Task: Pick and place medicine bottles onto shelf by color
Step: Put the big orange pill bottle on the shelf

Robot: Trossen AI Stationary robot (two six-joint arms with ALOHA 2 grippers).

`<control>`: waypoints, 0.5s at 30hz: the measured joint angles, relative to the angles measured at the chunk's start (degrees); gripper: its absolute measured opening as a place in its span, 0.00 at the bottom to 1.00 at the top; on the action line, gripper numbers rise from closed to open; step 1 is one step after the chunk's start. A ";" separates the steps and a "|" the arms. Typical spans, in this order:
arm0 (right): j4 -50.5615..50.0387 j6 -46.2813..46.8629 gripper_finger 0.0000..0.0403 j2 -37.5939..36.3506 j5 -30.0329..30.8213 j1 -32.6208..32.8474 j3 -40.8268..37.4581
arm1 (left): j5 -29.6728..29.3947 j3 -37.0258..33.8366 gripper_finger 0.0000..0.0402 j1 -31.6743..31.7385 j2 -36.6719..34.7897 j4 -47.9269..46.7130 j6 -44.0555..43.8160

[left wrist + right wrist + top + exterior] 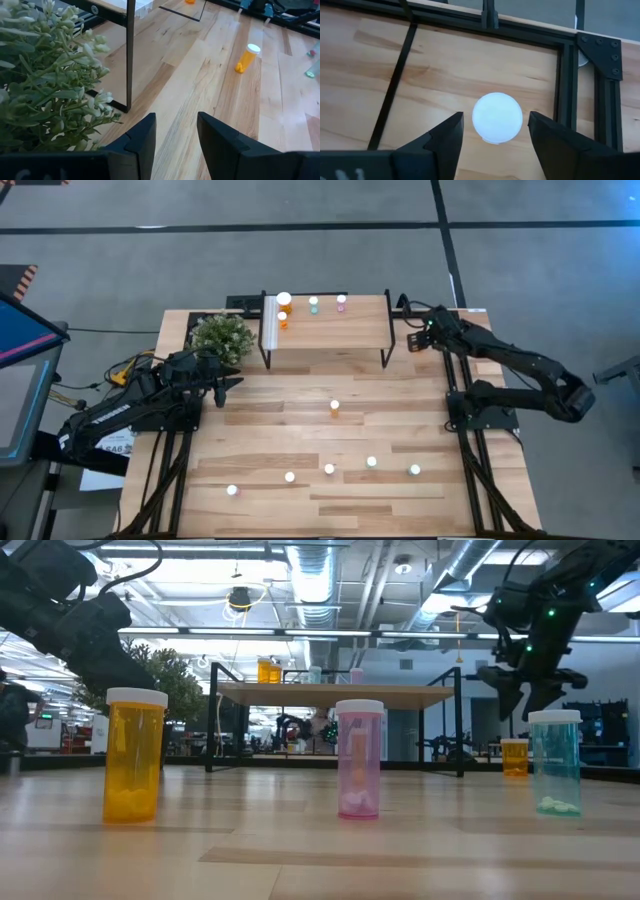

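Note:
The shelf (325, 330) stands at the table's far middle and carries two orange bottles (283, 318), a green one (313, 305) and a pink one (341, 303). My right gripper (495, 120) is open, just right of the shelf, and points down. It hangs above a small orange bottle (515, 757) whose white cap (497, 117) shows between its fingers. My left gripper (176, 120) is open and empty near the plant, left of the shelf. One orange bottle (334, 409) stands mid-table. Several more bottles stand along the near edge (329, 469).
A potted green plant (220, 335) stands at the shelf's left end, close to my left gripper. The table's black frame rail (565, 95) runs close to the bottle under my right gripper. Orange (135, 755), pink (360, 760) and green (555, 760) bottles stand near the front.

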 joint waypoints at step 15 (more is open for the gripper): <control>0.09 7.06 0.92 3.79 0.01 0.82 -0.02 | -0.02 0.00 0.32 -0.01 0.00 0.00 0.00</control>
